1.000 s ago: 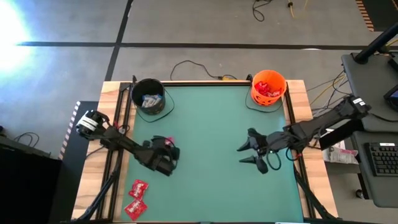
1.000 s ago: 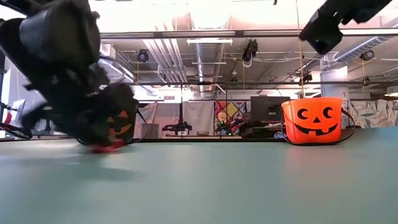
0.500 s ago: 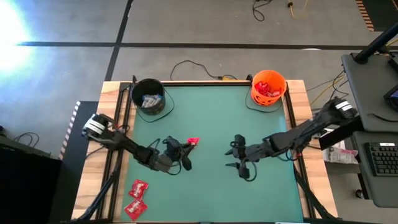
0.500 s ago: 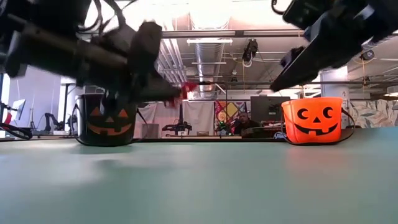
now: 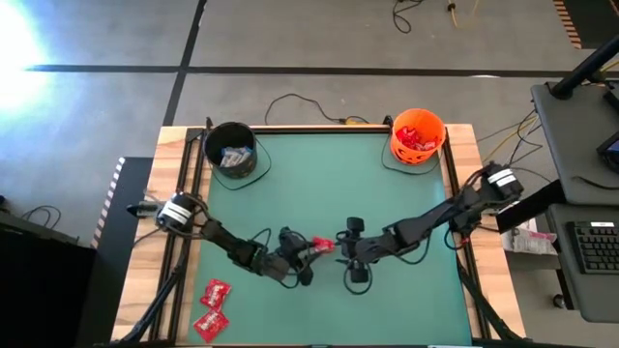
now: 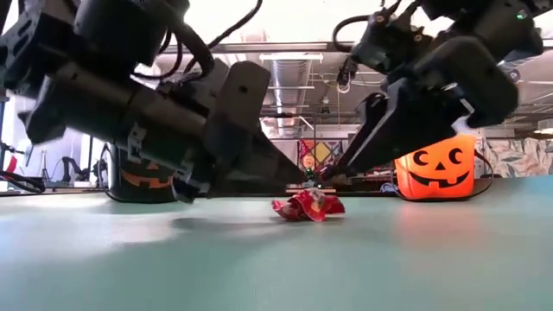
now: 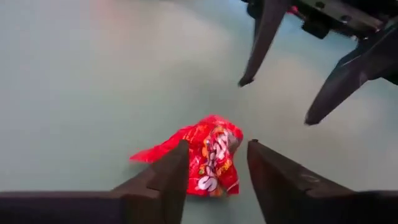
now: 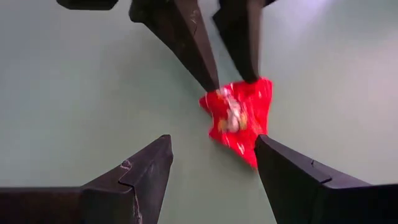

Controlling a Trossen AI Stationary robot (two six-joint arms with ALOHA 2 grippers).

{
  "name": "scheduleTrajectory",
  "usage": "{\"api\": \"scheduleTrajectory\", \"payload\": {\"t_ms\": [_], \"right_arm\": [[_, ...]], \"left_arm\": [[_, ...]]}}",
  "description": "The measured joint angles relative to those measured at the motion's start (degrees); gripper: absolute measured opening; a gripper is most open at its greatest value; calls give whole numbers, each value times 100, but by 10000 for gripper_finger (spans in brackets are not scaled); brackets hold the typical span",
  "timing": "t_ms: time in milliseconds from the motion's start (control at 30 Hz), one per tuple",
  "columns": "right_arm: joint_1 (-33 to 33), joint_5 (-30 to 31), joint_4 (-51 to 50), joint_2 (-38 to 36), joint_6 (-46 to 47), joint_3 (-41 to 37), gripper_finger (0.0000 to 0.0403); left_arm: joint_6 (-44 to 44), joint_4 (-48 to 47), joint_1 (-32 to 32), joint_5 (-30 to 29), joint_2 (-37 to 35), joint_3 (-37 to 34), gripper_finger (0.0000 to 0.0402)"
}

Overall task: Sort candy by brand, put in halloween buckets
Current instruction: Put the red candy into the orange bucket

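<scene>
the left gripper [image 5: 306, 253] sits low over the middle of the green table [image 5: 329, 184], its two dark fingers [image 7: 163, 180] parted a little, one on each side of a crumpled red candy packet [image 5: 322, 246]; the packet lies on the table surface between the fingertips, and it looks released rather than pinched, though the near edge of it is hidden behind the fingers in the left wrist view. the right gripper [image 5: 354, 261] faces it from the right, just beside the same packet, jaws spread wide and holding nothing, with one fingertip [image 8: 283, 177] close to the packet's edge. in the low view the packet [image 6: 308, 206] rests flat on the table between the two sets of converging fingers. the black cauldron bucket [image 5: 231, 150] stands at the far left corner of the table with white-and-blue bars [image 5: 233, 155] inside, and the orange pumpkin bucket [image 5: 417, 135] stands at the far right corner holding red packets [image 5: 416, 141]. two more red packets [image 5: 212, 306] lie on the green surface at the near left, well apart from both grippers.
</scene>
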Motion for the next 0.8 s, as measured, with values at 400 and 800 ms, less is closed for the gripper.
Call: {"api": "scheduleTrajectory", "payload": {"t_ms": [400, 800], "right_arm": [[-379, 0, -164, 1358, -445, 1013, 217], [-823, 106, -2527, 1478, -852, 2170, 29]], "left_arm": [[-156, -3148, -240, -111, -1872, 54, 207], [154, -2996, -990, -457, -2183, 14, 191]]}}
